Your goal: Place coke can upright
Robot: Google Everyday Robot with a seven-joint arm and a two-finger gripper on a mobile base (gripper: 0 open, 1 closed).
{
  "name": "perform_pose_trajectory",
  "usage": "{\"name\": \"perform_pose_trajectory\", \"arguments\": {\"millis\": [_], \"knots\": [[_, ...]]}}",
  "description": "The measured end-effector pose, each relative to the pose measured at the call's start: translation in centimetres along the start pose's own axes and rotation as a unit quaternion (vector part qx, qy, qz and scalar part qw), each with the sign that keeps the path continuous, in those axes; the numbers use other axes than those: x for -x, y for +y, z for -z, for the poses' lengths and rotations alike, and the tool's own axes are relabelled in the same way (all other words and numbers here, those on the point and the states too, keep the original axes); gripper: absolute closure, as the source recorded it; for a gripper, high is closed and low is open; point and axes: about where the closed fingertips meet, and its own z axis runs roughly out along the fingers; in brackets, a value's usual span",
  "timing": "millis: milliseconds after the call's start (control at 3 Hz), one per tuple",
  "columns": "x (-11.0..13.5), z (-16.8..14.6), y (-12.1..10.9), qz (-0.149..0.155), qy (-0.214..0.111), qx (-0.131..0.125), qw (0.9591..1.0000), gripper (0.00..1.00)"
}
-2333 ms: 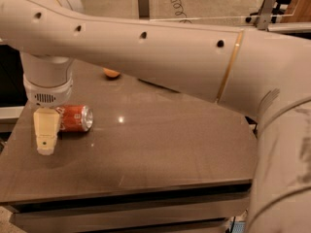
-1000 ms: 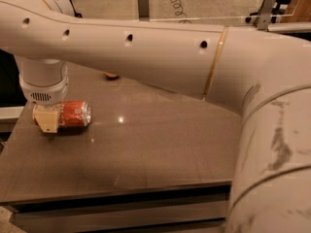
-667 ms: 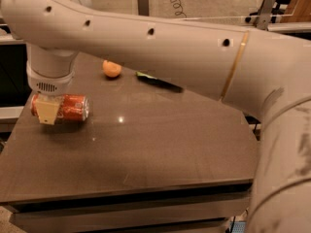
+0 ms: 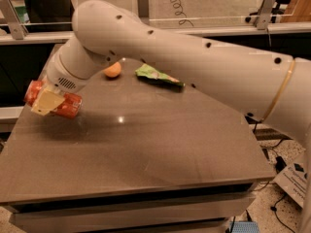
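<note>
The red coke can is held off the table, lying nearly on its side with its long axis running left to right and slightly tilted. My gripper is at the far left above the table's left edge, shut on the can; one cream fingertip covers the can's middle. The can's left end pokes out behind the finger. The big white arm sweeps in from the right across the view.
An orange fruit sits at the back of the grey table. A green snack bag lies to its right. A glass rail and posts run behind the table. Cables lie on the floor at right.
The gripper closed on the lying can and lifted it off the table, moving up and slightly left. The arm swung away, uncovering more of the green bag.
</note>
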Motion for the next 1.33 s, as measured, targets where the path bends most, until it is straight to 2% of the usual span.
{"name": "perform_pose_trajectory", "arguments": {"millis": [333,667,1000,1333], "knots": [[2.4,0.9,-1.7,-0.004,-0.118,-0.019,0.9928,1.00],[4.1,1.6,-2.9,-0.013,-0.214,-0.031,0.9762,1.00],[4.4,1.5,-2.8,-0.028,-0.267,-0.032,0.9628,1.00],[3.5,0.7,-2.1,-0.041,-0.278,-0.026,0.9595,1.00]]}}
